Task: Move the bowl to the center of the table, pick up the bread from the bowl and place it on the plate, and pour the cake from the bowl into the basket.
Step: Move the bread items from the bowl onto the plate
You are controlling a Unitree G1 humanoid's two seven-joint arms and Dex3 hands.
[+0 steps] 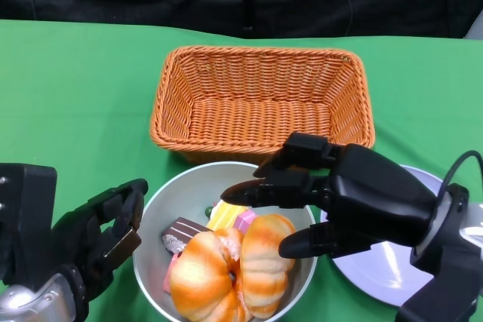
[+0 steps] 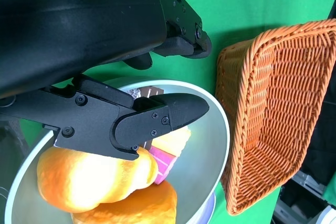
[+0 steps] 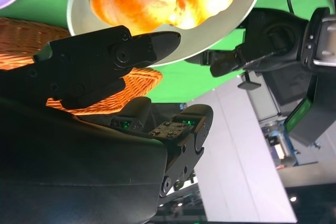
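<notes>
One bowl (image 1: 151, 216), two breads (image 1: 230, 269), one basket (image 1: 260, 96), one plate (image 1: 392, 277)

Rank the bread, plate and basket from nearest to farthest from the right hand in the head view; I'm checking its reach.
1. Bread, in the bowl just under the right hand.
2. Plate, partly under its wrist.
3. Basket, behind the bowl.

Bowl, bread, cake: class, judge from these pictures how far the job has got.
Looks done: the bowl sits just in front of the basket, apparently moved in. In hand: the right robot hand hovers open over the bread, gripping nothing; the left robot hand waits open beside the bowl's rim. Left: bread onto the plate, then the cake poured into the empty basket.
</notes>
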